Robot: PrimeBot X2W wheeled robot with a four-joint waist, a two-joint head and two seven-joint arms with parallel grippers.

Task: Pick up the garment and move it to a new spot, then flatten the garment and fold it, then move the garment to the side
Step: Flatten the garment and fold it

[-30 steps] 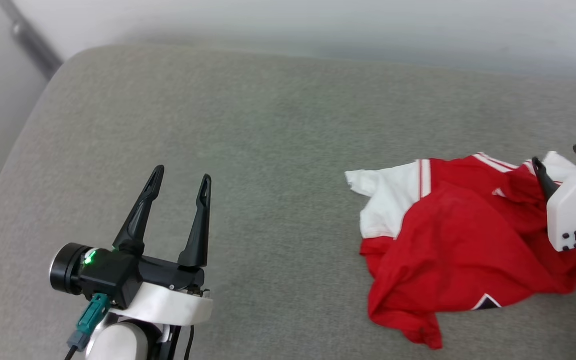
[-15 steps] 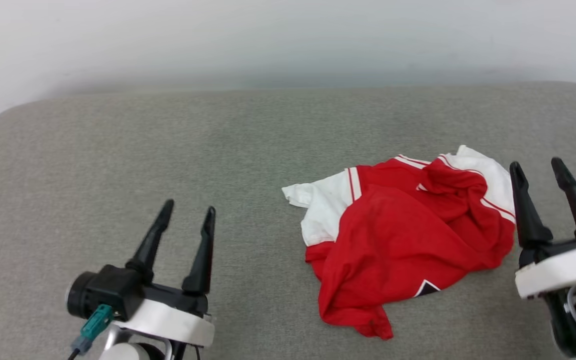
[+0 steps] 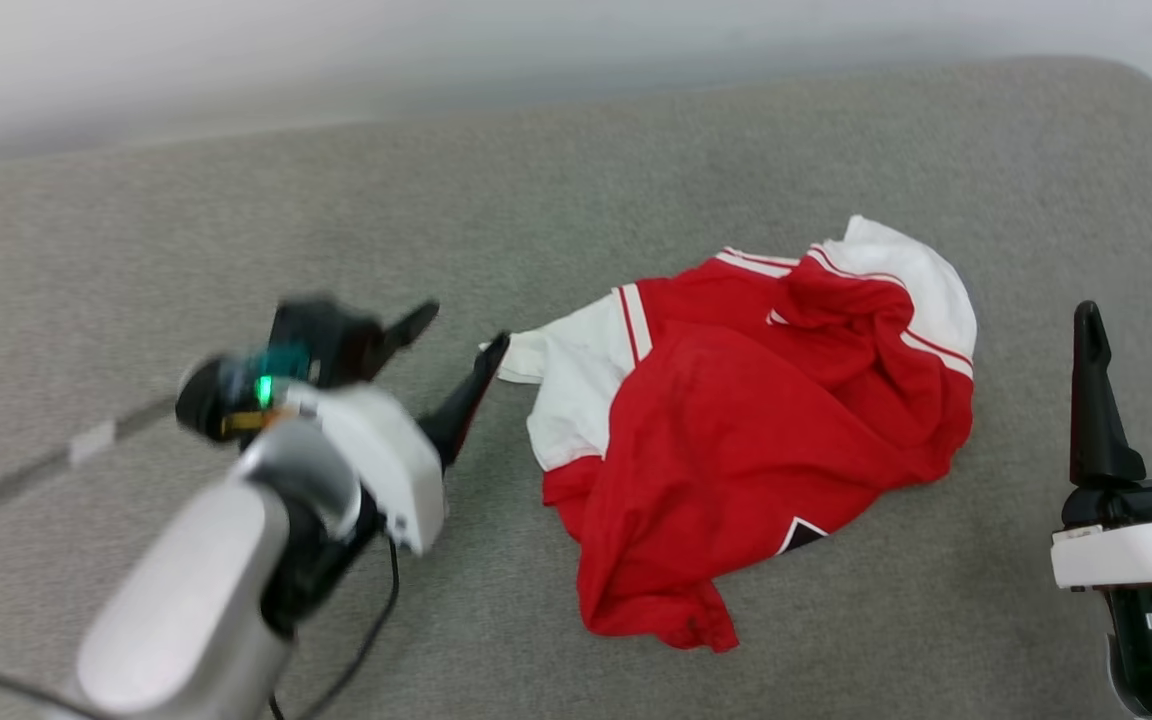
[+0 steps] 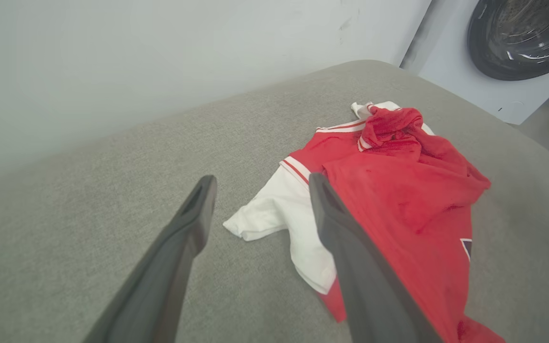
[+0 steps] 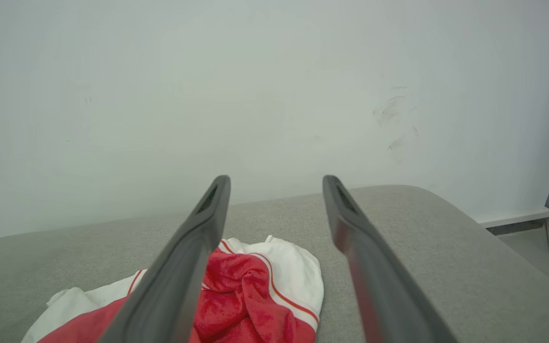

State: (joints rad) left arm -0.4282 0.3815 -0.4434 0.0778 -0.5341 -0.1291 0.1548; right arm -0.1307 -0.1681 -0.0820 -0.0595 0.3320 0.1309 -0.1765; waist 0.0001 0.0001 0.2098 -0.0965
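The garment (image 3: 736,430) is lying crumpled on the grey padded bench (image 3: 636,160), right of centre in the head view. Its red body is bunching into folds. Two white sleeves with red-white striped trim are showing, one at its left and one at its far right. A small black, white-edged patch (image 3: 801,535) is peeking out near its lower edge.

The left hand (image 3: 466,325) is holding its fingers apart, one tip just beside the left sleeve. The right hand (image 3: 1131,310), fingers apart and empty, is standing clear of the garment's right side.
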